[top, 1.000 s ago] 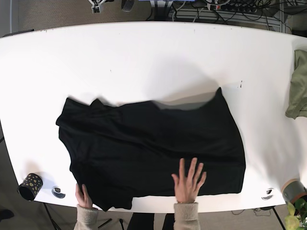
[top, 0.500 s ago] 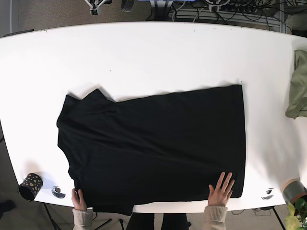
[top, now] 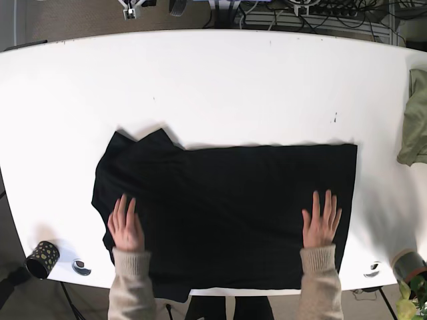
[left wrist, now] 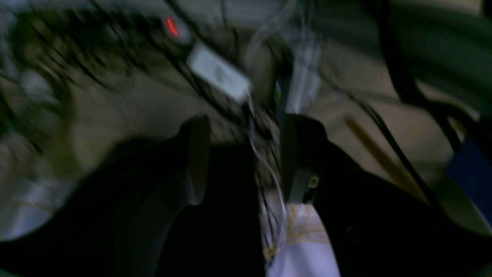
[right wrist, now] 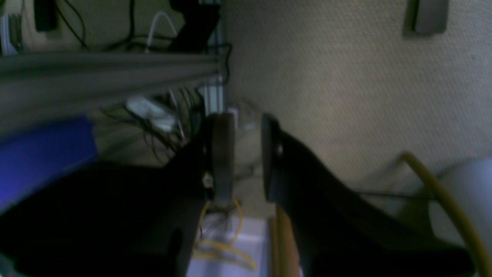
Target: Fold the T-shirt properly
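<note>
A black T-shirt (top: 227, 210) lies spread flat on the white table (top: 213, 87), its collar end toward the left. Two human hands press on it, one (top: 126, 225) near the left side and one (top: 321, 221) near the right hem. Neither robot arm shows over the table in the base view. My left gripper (left wrist: 244, 157) stands open in the left wrist view, with blurred cables and floor behind it. My right gripper (right wrist: 246, 154) is open with a narrow gap, seen against carpet and a metal frame. Nothing sits between either pair of fingers.
An olive-green garment (top: 416, 127) hangs over the table's right edge. A dotted black cup (top: 42, 259) and a small round thing (top: 81, 267) sit at the front left corner. Another cup (top: 407, 265) and a small disc (top: 372, 270) are at the front right.
The person's hands moved from the shirt's front edge up onto it. The shirt shifted to the right and lies flatter, its right hem now farther right.
</note>
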`<state>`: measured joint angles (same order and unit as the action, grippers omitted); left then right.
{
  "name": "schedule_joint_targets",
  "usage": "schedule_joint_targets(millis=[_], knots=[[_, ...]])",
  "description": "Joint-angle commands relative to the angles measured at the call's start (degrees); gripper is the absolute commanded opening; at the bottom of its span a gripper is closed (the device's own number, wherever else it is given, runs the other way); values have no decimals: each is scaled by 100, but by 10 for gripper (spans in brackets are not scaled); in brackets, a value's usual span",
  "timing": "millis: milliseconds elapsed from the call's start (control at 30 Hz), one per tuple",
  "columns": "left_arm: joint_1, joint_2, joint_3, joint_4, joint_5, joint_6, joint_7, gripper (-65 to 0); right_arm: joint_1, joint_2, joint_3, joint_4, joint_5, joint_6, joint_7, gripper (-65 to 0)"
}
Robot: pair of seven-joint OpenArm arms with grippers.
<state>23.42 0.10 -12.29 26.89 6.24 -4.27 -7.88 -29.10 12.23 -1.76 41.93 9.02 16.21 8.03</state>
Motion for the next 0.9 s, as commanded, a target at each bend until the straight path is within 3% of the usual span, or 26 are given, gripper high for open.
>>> schedule_joint_targets(millis=[0,167,433,567,867], knots=[[300,82,3,629,-4,19,-43,-388,-294,135,13,321,-18,19,28,-536],[801,162,3,1552,-4,19,-34,-388,-716,188,101,638,61,19,28,-539],[1636,179,3,2836,-13,10,-16,-388,-1455,320,734,1341,325,72,28,-539],[2014,179,3,3574,-22,1,335,-388,-1824,399,769,1789,360,72,10,-537],[2849,460,-23,5280,-31,-729,828,-388,-2474,373,752,2554,360,72,1,-539]])
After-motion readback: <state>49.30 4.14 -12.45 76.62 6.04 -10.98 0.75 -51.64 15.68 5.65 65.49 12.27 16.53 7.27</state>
